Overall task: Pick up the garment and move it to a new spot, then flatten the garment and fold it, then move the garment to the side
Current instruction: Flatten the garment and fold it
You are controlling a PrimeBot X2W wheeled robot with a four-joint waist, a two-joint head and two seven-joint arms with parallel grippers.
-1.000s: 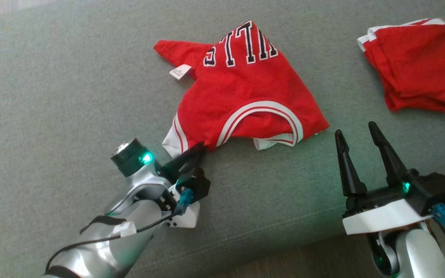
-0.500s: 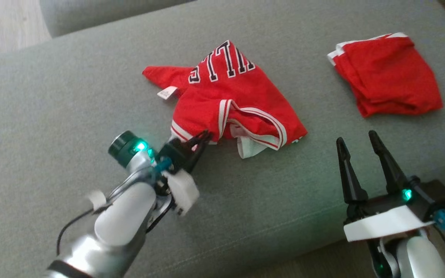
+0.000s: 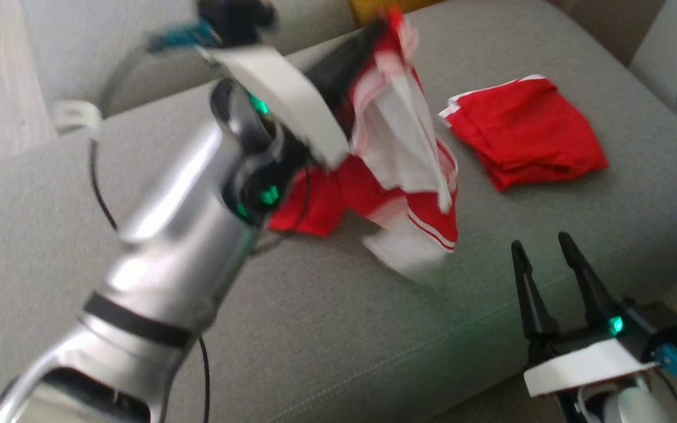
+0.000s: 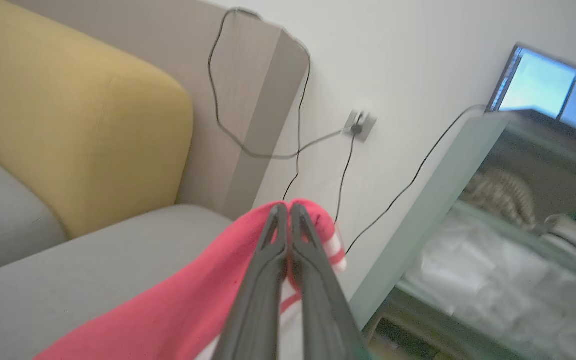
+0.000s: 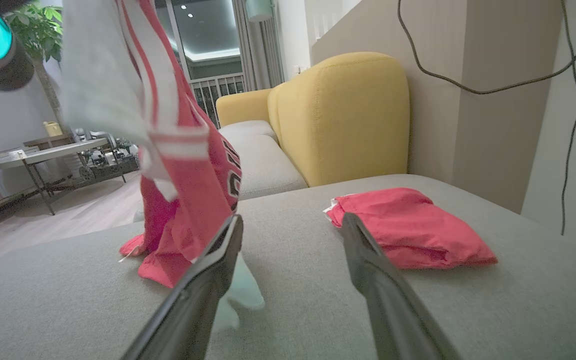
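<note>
Two red garments from where I stand: one red jersey with white striped trim (image 3: pixel 426 211) and one folded red cloth bundle (image 3: pixel 526 135). Two grippers, the left gripper (image 4: pixel 286 210) and the right gripper (image 3: pixel 539 241), each with two long dark fingers. One grey fabric sofa (image 3: pixel 315 329), one yellow upholstered backrest (image 5: pixel 348 115), one wall socket (image 4: pixel 359 125).

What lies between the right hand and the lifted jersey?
Bare grey cushion, in the head view; the right hand and jersey are apart.
</note>
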